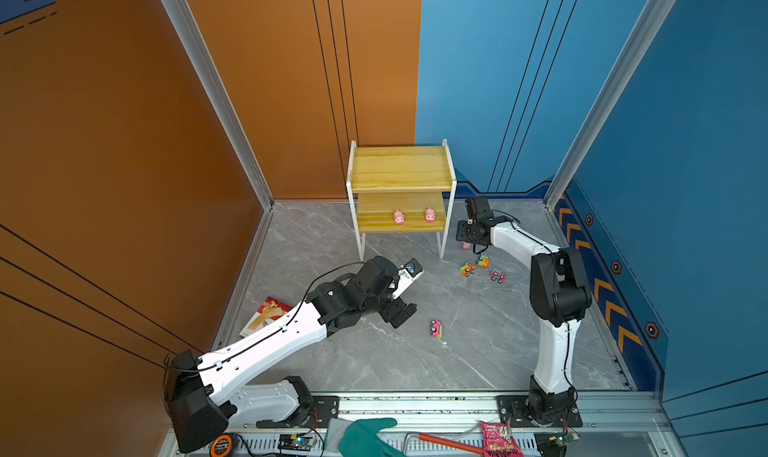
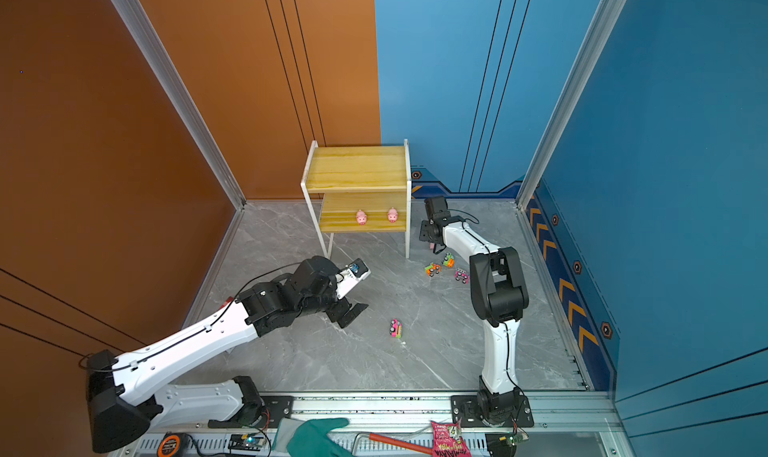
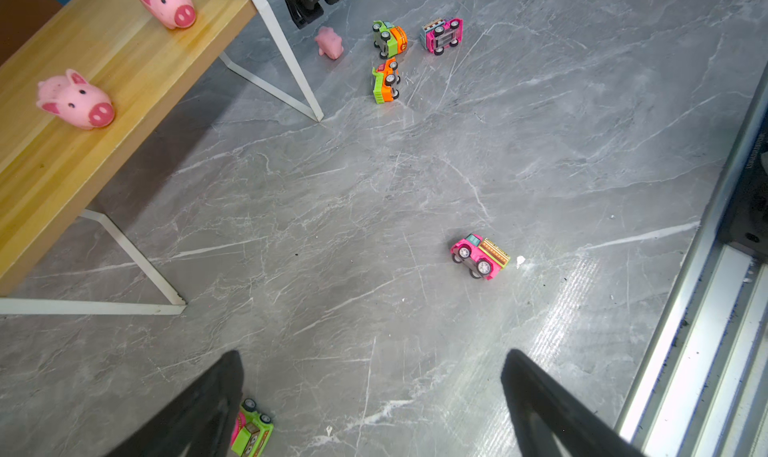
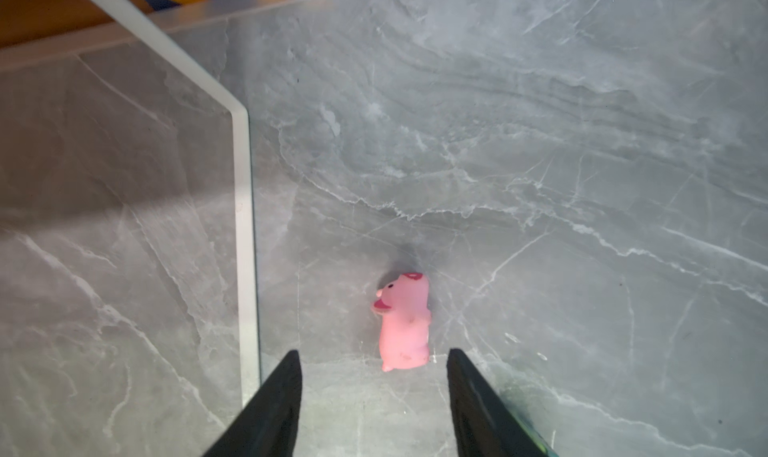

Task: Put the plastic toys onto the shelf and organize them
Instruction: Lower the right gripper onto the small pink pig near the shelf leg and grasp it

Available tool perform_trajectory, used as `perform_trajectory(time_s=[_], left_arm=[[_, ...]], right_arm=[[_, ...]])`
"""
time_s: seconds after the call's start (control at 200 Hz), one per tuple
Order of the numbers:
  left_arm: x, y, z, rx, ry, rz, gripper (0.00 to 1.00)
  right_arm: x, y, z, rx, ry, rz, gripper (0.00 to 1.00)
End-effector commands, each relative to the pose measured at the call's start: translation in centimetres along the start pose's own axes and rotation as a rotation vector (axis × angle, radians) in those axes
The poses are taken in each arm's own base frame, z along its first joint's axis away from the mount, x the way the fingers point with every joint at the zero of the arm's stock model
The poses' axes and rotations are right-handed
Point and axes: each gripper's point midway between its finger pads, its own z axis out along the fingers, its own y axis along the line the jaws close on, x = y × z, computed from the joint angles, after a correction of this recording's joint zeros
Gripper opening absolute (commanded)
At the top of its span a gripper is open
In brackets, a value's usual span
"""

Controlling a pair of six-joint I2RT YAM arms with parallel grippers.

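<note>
1. Shelf (image 1: 401,172), far centre: one. Its lower board holds two pigs (image 1: 399,217).
2. Left gripper (image 3: 374,353): jaws wide apart, empty. Right gripper (image 4: 374,352): jaws apart, nothing held.
3. Trucks (image 3: 480,256): five, all on the floor.
4. Third pig (image 4: 403,322): on the floor, right of the shelf. Jaws closing short could flick it away.
</note>
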Motion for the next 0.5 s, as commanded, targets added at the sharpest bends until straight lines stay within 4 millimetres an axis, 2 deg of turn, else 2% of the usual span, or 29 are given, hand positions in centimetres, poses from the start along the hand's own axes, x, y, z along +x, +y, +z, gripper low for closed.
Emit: perform_trajectory(time_s=[0.0, 0.235, 0.49], left_arm=[[-0.1, -0.1, -0.4, 0.021, -0.022, -0.007, 0.98], [-0.2, 0.4, -0.6, 0.025, -0.031, -0.029, 0.98], [-0.5, 0.8, -0.6, 0.032, -0.044, -0.062, 0.98]], right_arm=[[1.4, -0.8, 1.0, 0.074, 0.061, -0.087, 0.54], [2.5, -1.5, 2.6, 0.157, 0.089, -0.159, 0.52], [2.7, -1.5, 4.1, 0.175, 0.100, -0.187, 0.41]])
